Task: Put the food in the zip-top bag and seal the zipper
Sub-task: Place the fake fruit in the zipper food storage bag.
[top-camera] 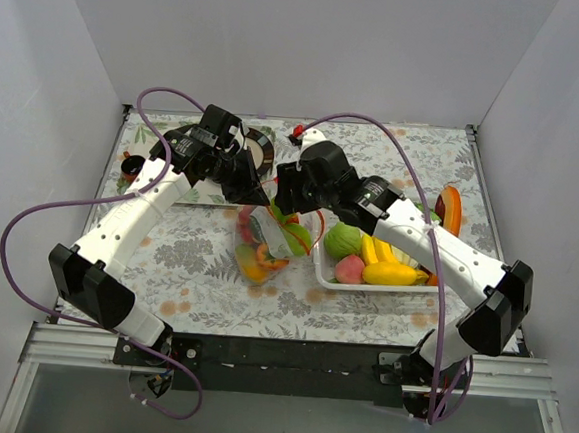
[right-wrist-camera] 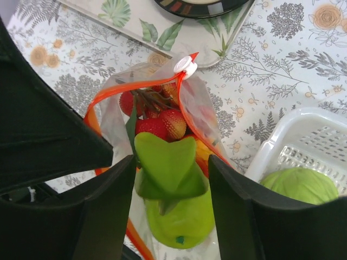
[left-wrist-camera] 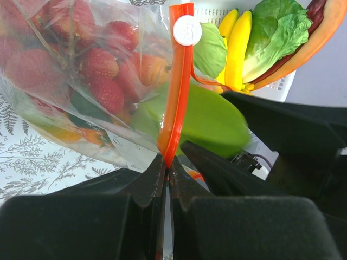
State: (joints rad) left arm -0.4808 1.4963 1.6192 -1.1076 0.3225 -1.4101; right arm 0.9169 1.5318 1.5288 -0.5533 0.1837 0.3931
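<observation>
The clear zip-top bag (top-camera: pixel 260 242) lies mid-table with red strawberries (left-wrist-camera: pixel 100 65) and orange pieces inside. Its orange-red zipper (left-wrist-camera: pixel 178 97) carries a white slider (left-wrist-camera: pixel 187 30). My left gripper (top-camera: pixel 254 192) is shut on the zipper strip's middle and holds that edge up. My right gripper (top-camera: pixel 288 208) holds a green toy fruit (right-wrist-camera: pixel 173 184) between its fingers (right-wrist-camera: pixel 171 160) at the bag's open mouth (right-wrist-camera: pixel 146 92), partly inside it. The same green fruit also shows in the left wrist view (left-wrist-camera: pixel 211 119).
The white basket (top-camera: pixel 320 269) stands right of the bag with a green cabbage (top-camera: pixel 343 241), yellow pieces (top-camera: pixel 390 273) and a pink fruit (top-camera: pixel 349 269). A tray with a dark plate (top-camera: pixel 263 146) sits behind. An orange-maroon piece (top-camera: pixel 451 209) lies far right.
</observation>
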